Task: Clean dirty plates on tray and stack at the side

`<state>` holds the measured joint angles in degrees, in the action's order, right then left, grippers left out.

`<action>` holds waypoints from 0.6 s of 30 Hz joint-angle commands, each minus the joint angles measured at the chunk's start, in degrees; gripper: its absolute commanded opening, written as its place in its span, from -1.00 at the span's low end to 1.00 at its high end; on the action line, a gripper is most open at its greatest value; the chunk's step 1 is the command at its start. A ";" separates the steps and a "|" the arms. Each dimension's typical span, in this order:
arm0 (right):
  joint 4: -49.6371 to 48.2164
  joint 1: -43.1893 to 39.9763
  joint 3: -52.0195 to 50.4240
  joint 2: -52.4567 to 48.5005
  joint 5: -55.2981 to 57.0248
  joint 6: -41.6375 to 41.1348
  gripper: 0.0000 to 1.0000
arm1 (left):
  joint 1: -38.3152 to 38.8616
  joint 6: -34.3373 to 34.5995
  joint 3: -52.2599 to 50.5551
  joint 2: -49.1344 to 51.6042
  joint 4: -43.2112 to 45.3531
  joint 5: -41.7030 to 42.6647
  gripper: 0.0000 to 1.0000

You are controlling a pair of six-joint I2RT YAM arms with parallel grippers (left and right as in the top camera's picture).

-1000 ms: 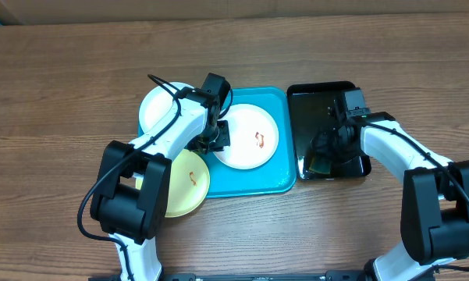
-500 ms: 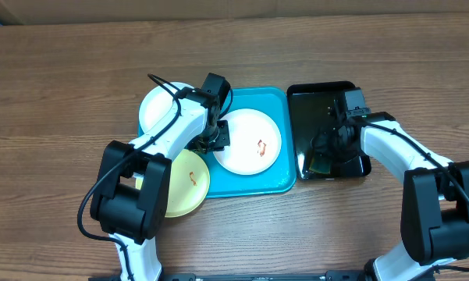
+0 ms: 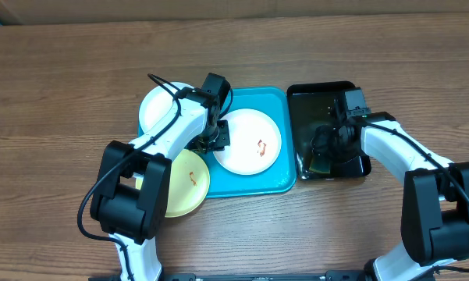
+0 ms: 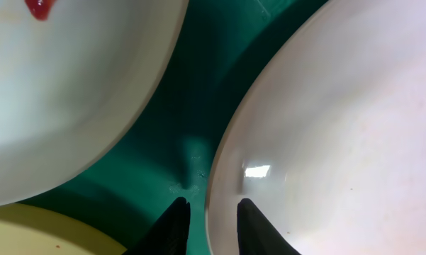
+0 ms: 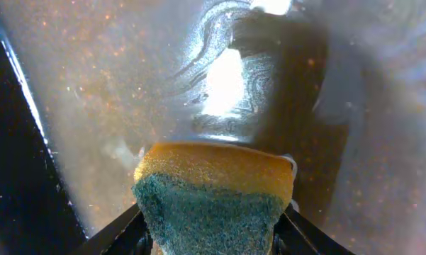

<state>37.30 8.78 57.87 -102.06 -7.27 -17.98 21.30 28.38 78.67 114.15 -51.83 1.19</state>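
Note:
A white plate (image 3: pixel 248 140) with an orange smear lies on the turquoise tray (image 3: pixel 279 181). My left gripper (image 3: pixel 217 137) is at its left rim. In the left wrist view the gripper (image 4: pixel 211 223) is slightly open and straddles that plate's rim (image 4: pixel 340 106) with a gap, one finger over the tray (image 4: pixel 198 92). A second white plate (image 3: pixel 162 107) lies at the tray's left edge, with a yellow-green plate (image 3: pixel 184 181) in front of it. My right gripper (image 3: pixel 328 148) is part open around a yellow-and-green sponge (image 5: pixel 213 191) and presses it onto the wet floor of the black tray (image 3: pixel 328 100).
The black tray (image 5: pixel 92 92) stands right of the turquoise one, their rims almost touching. Bare wooden table (image 3: pixel 78 70) surrounds both trays. In the left wrist view, the second white plate (image 4: pixel 57 85) and the yellow-green plate (image 4: pixel 28 230) lie close by on the left.
The white plate on the tray has shifted a little to the right and its smear has moved with it. Both arms have stayed almost where they were.

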 commanded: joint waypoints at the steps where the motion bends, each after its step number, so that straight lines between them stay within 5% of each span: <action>1: 0.85 0.20 -0.81 -0.83 1.16 -0.02 0.09 | 0.22 0.17 -0.59 0.87 0.13 -0.79 -0.50; 18: 1.11 0.20 -1.57 -0.83 1.11 -0.09 0.11 | 0.28 2.10 -1.40 0.87 2.69 -0.76 -0.56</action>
<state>37.98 8.78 57.91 -101.93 -7.14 -17.96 21.30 29.28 77.91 114.15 -49.45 1.19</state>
